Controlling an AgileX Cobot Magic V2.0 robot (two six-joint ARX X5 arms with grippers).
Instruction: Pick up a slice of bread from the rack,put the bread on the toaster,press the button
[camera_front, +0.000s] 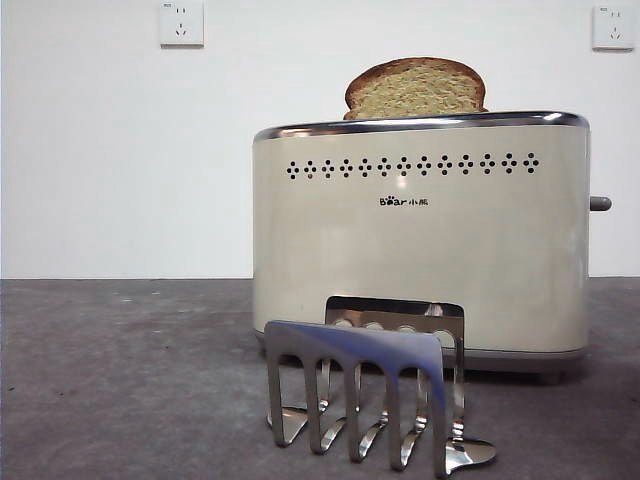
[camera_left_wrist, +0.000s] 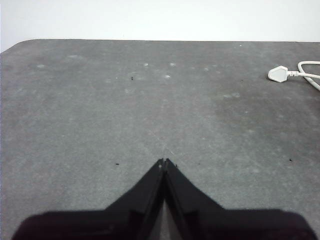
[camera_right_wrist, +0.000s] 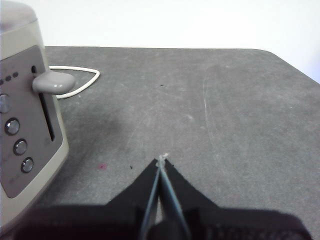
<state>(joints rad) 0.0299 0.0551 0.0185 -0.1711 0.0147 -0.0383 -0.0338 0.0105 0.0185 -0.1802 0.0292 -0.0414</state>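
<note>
The brown slice of bread (camera_front: 416, 88) stands upright in a slot of the cream toaster (camera_front: 420, 235), its domed top above the chrome rim. The steel rack (camera_front: 365, 390) stands empty in front of the toaster. The grey lever button (camera_front: 600, 203) projects from the toaster's right end; the right wrist view shows it (camera_right_wrist: 54, 81) at the top of its slot on the toaster's end (camera_right_wrist: 27, 125). My right gripper (camera_right_wrist: 161, 161) is shut and empty over the table, beside that end. My left gripper (camera_left_wrist: 164, 162) is shut and empty over bare table. Neither arm shows in the front view.
A white plug and cord (camera_left_wrist: 285, 74) lie on the grey table in the left wrist view. The toaster's white cord (camera_right_wrist: 82, 80) loops behind the lever. Two white wall sockets (camera_front: 181, 23) are on the back wall.
</note>
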